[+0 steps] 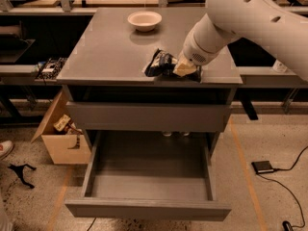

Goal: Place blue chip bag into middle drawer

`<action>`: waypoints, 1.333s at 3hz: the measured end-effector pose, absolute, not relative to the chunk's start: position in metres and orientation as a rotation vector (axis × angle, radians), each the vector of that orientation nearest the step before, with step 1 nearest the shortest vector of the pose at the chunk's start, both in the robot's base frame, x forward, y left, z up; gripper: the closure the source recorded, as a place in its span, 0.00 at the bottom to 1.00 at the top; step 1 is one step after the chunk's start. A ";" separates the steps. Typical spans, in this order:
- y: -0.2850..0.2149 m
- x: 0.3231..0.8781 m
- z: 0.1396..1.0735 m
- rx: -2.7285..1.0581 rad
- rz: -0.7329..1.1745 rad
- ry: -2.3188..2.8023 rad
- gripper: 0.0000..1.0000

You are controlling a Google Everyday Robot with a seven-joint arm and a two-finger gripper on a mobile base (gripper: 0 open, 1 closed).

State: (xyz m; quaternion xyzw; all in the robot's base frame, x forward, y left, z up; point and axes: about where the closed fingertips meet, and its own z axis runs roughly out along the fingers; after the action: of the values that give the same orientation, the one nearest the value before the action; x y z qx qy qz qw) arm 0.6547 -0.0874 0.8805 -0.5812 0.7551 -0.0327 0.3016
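The blue chip bag (159,64) lies crumpled on the grey cabinet top (110,52), near its front edge. My gripper (186,68) is down over the bag's right part, with the white arm (240,18) coming in from the upper right. The bag's right end shows to the right of the gripper. The middle drawer (149,182) is pulled out wide below, with nothing inside it. Another plain grey drawer front (149,117) above it is closed.
A white round bowl (144,19) sits at the back of the cabinet top. An open cardboard box (60,136) stands on the floor to the left of the cabinet. A small black device with a cable (263,166) lies on the floor to the right. Workbenches run behind.
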 end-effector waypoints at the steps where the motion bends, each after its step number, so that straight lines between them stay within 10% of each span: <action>1: -0.092 0.634 0.895 -1.543 -0.013 1.952 0.93; 4: -0.127 0.506 0.957 -1.709 0.263 1.836 1.00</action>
State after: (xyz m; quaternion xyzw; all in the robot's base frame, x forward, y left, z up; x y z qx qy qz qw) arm 0.5064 -0.1272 0.9568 -0.6454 0.6933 0.0991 0.3048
